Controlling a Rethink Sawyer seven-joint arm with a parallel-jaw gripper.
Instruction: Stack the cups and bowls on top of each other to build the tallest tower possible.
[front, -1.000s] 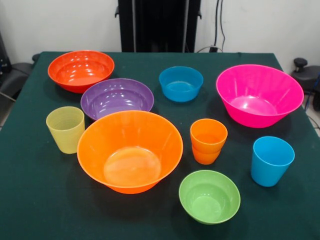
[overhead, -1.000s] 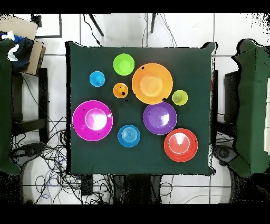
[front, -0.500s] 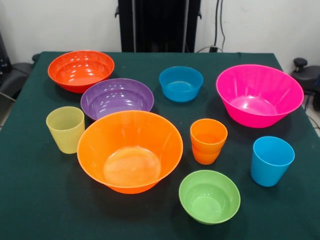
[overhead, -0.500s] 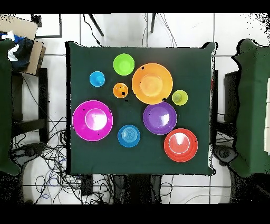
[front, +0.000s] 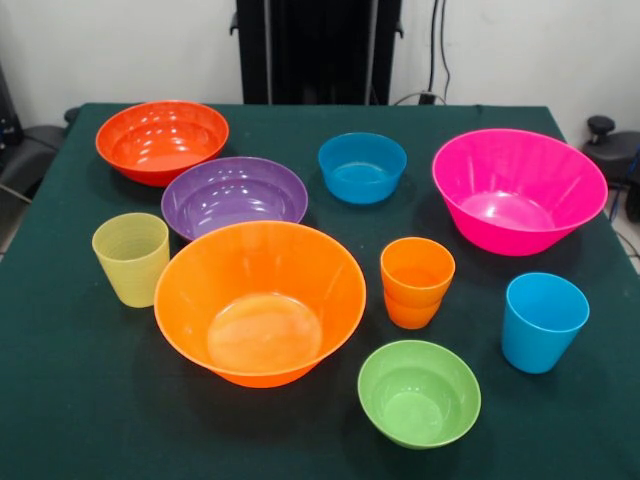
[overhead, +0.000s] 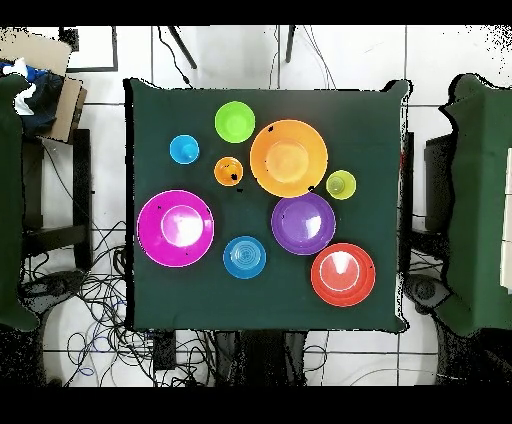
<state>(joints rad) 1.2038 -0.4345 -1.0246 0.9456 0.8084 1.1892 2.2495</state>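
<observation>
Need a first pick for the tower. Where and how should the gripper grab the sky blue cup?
Probably take the sky blue cup by its rim wall from straight above, one finger inside, one outside. It stands upright, mouth open, its tapered glossy sides likely to slip in a side grip. It stands apart from the lime green bowl and hot pink bowl, so there is room.

dark green table cloth (front: 60, 400); large bowls orange (front: 260, 300) and hot pink (front: 518, 188); medium bowls red-orange (front: 162, 140) and purple (front: 234, 195); small bowls blue (front: 362, 166) and lime (front: 419, 392); cups ribbed yellow-green (front: 131, 258), orange (front: 416, 281), sky blue (front: 542, 321).
</observation>
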